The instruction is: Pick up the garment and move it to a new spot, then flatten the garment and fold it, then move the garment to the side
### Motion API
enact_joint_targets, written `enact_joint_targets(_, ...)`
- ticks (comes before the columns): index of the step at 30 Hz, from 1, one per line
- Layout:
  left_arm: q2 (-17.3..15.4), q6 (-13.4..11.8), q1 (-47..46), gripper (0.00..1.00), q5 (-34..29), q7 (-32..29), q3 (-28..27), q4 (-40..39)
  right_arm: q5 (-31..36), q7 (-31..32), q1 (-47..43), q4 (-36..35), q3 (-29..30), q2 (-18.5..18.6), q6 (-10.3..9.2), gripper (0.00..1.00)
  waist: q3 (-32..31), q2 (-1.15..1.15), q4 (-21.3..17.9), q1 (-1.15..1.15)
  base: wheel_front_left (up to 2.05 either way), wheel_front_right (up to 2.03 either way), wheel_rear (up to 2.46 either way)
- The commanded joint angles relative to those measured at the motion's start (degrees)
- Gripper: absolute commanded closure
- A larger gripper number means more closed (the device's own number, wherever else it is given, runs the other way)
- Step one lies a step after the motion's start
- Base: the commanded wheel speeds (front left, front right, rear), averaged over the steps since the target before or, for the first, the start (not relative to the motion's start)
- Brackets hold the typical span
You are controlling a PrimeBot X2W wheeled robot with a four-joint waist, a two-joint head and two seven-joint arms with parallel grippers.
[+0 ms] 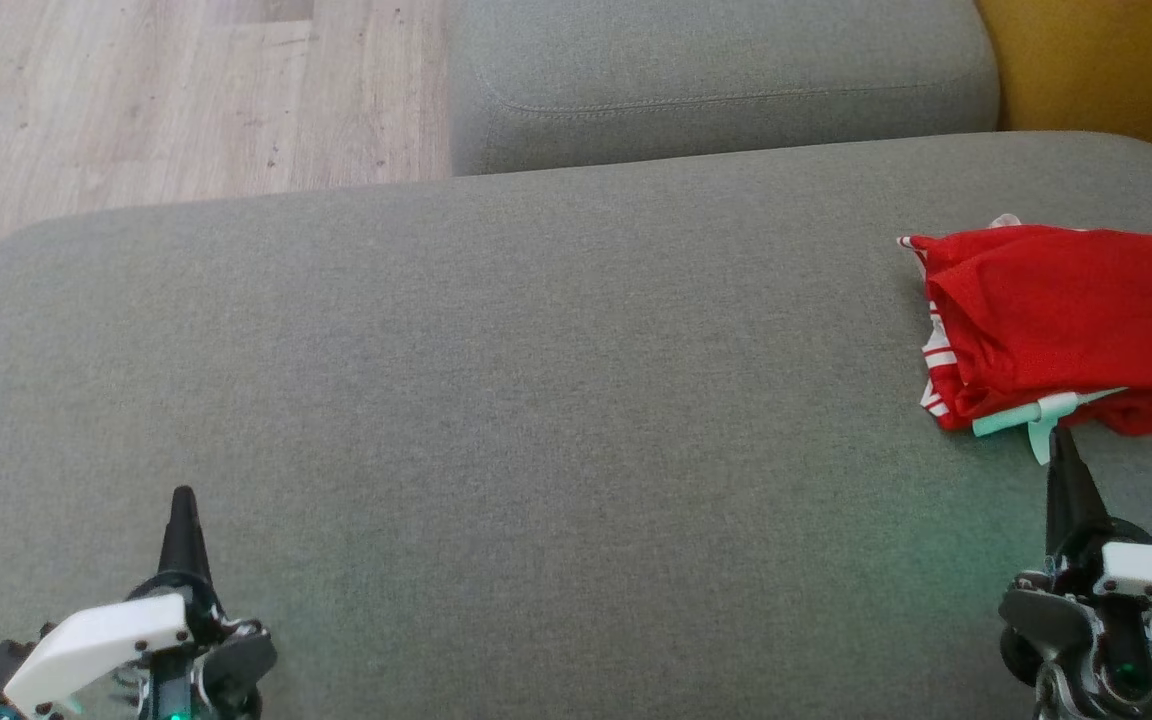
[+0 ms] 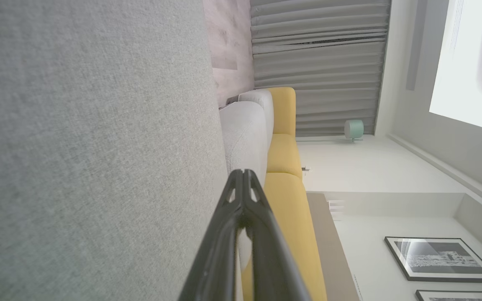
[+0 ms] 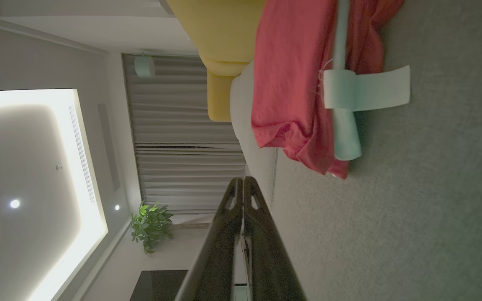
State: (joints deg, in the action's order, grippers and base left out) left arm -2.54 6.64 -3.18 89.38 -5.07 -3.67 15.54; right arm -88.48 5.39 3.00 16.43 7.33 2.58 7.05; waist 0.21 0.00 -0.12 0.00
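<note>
The garment point(image 1: 1061, 320) is a red piece of clothing with white stripes and a pale mint band, lying folded at the far right of the grey cushion point(image 1: 536, 400). It also shows in the right wrist view, the garment point(image 3: 295, 83) with its mint tag sticking out. My right gripper point(image 1: 1061, 445) is shut with nothing in it, its tip just short of the garment's near edge; in its own view the right gripper point(image 3: 243, 180) has its fingers pressed together. My left gripper point(image 1: 182, 497) is shut and empty at the lower left, far from the garment, and its tip point(image 2: 243, 172) hangs above the cushion.
A second grey cushion point(image 1: 716, 80) lies beyond the first one. Wooden floor point(image 1: 166, 90) shows at the upper left, and a yellow sofa part point(image 1: 1106, 60) at the upper right. The cushion's far edge curves down at the left corner.
</note>
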Motion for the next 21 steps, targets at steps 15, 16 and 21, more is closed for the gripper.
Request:
enact_joint_targets(15,-0.6,0.8,-3.0,1.0,3.0,-1.2,-2.6,-1.5,-3.7,1.1,3.2,-2.4,-0.8,0.3,0.44,1.0,0.0,0.0,0.1,0.0,0.0,0.0,0.0)
enact_joint_targets(16,-0.6,0.8,-3.0,1.0,3.0,-1.2,-2.6,-1.5,-3.7,1.1,3.2,-2.4,-0.8,0.3,0.44,1.0,0.0,0.0,0.1,0.0,0.0,0.0,0.0)
enact_joint_targets(21,-0.6,0.8,-3.0,1.0,3.0,-1.2,-2.6,-1.5,-3.7,1.1,3.2,-2.4,-0.8,0.3,0.44,1.0,0.0,0.0,0.1,0.0,0.0,0.0,0.0)
